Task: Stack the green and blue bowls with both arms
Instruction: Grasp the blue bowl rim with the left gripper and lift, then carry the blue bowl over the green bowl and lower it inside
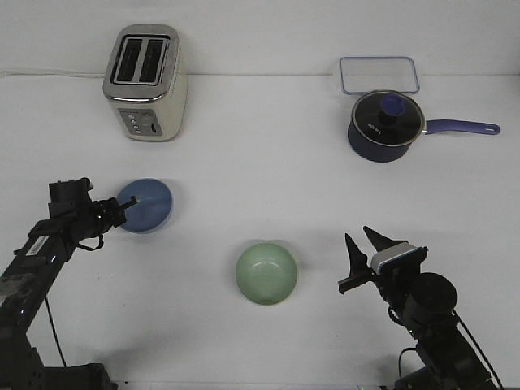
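Observation:
The periwinkle blue bowl [149,206] sits upright on the white table at the left. My left gripper [127,207] is at its left rim, with the fingertips reaching over the rim. I cannot tell whether the fingers clamp the rim. The pale green bowl [266,274] sits upright at the front centre, apart from the blue bowl. My right gripper [364,246] is open and empty. It hovers to the right of the green bowl, well clear of it.
A cream toaster [147,81] stands at the back left. A dark navy saucepan [385,126] with a glass lid and a long blue handle stands at the back right. A clear shallow container [379,74] lies behind it.

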`<action>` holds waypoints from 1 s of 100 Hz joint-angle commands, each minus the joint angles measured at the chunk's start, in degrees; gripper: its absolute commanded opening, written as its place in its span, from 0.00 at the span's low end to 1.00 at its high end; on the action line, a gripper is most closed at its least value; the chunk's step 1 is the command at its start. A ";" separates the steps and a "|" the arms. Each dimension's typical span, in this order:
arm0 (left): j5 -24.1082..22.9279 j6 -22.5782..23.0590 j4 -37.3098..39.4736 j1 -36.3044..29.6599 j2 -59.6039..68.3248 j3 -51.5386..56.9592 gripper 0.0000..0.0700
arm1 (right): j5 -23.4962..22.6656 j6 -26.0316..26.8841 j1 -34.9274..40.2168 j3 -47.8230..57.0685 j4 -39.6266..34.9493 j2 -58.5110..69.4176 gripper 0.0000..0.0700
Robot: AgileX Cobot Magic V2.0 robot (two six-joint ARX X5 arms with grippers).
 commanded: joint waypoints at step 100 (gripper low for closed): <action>5.22 0.57 3.58 -44.74 -2.32 1.53 0.02 | -0.07 -0.17 0.31 0.13 0.55 0.24 0.38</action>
